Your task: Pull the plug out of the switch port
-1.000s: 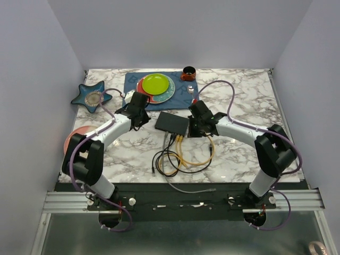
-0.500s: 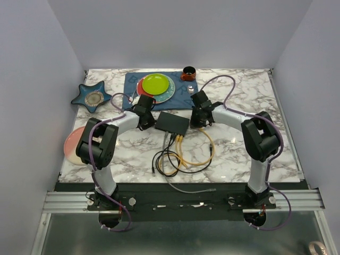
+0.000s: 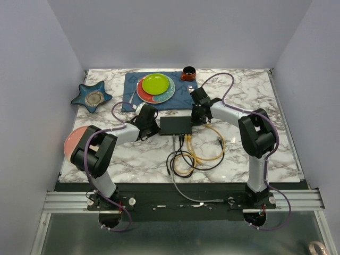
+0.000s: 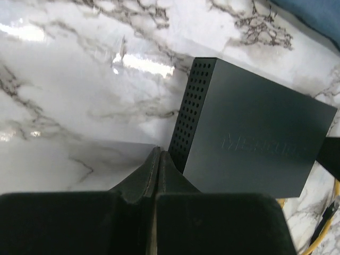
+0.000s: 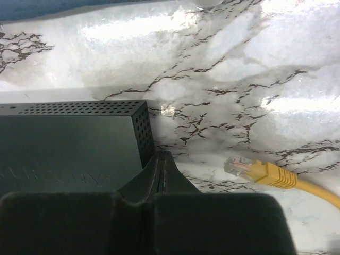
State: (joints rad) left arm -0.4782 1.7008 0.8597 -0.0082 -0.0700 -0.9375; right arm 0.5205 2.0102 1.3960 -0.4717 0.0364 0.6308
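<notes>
The switch [image 3: 176, 125] is a flat matte-black box lying square on the marble. Yellow and black plugs [image 3: 183, 138] sit in its near edge. My left gripper [image 3: 151, 123] is shut and empty, and its tips [image 4: 159, 153] touch the perforated left end of the switch [image 4: 255, 143]. My right gripper [image 3: 197, 115] is shut and empty, and its tips [image 5: 162, 155] are against the perforated right end of the switch [image 5: 64, 149]. A loose yellow plug [image 5: 255, 171] lies on the marble to the right of the switch and also shows in the top view [image 3: 219, 141].
Yellow, black and grey cables coil [image 3: 186, 159] in front of the switch. A blue mat [image 3: 130, 79] behind it holds a green plate [image 3: 155, 83]. An orange cup [image 3: 188, 73], a blue star dish [image 3: 91, 96] and a pink plate [image 3: 71, 143] lie around.
The switch has turned from tilted to square and slid slightly right. Both shut grippers have closed in on its ends. The cables have shifted right.
</notes>
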